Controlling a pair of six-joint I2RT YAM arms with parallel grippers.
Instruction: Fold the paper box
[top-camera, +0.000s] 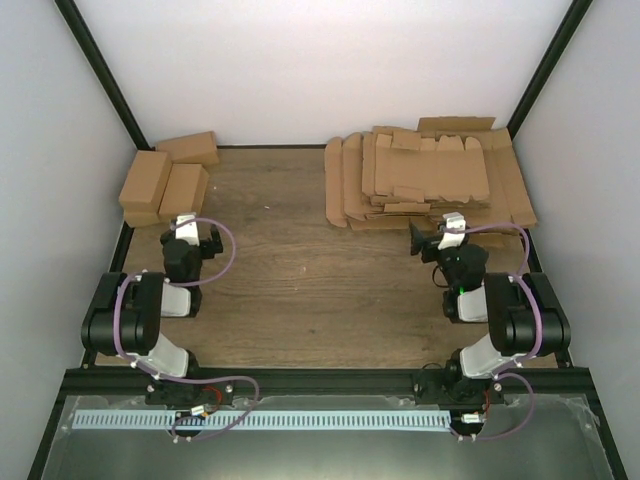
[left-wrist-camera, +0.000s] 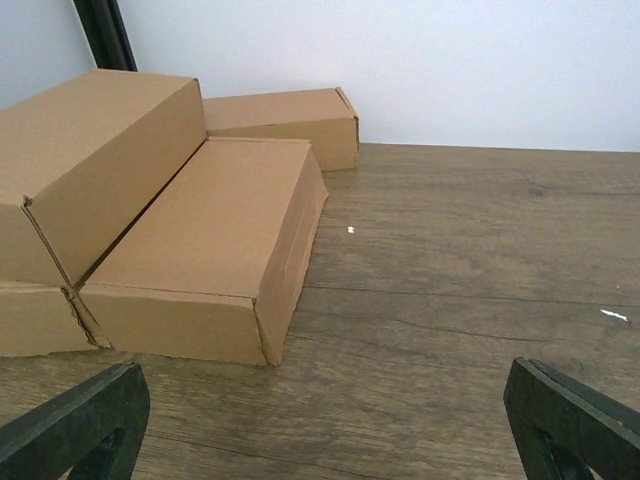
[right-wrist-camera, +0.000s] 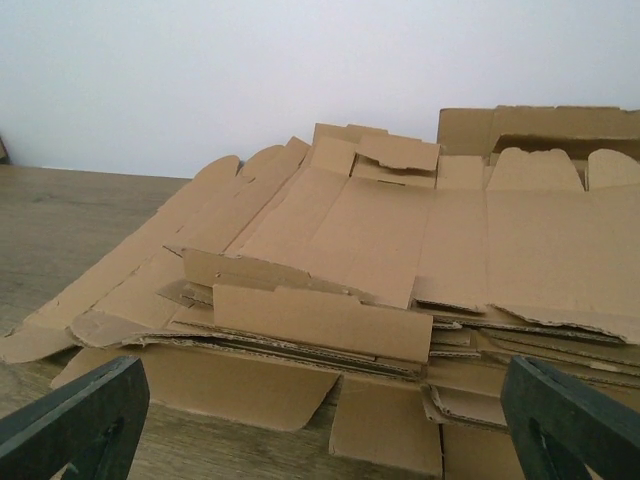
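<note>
Several folded paper boxes, plain brown brick-shaped cartons (top-camera: 165, 185), sit packed together at the back left of the wooden table. In the left wrist view the nearest carton (left-wrist-camera: 210, 240) lies just ahead and to the left. My left gripper (top-camera: 197, 228) hovers right in front of them, open, with only bare wood between its black fingers (left-wrist-camera: 90, 415). My right gripper (top-camera: 437, 228) is open too, facing the near edge of a stack of flat cardboard blanks (top-camera: 420, 180). Nothing sits between its fingers (right-wrist-camera: 85, 415); the stack's front flaps (right-wrist-camera: 320, 320) lie just beyond them.
The blanks (right-wrist-camera: 400, 230) are piled unevenly, with flaps sticking out over the wood. Black frame posts (top-camera: 100, 75) and white walls close in the back and sides. Bare wooden table (top-camera: 310, 270) lies between the two arms.
</note>
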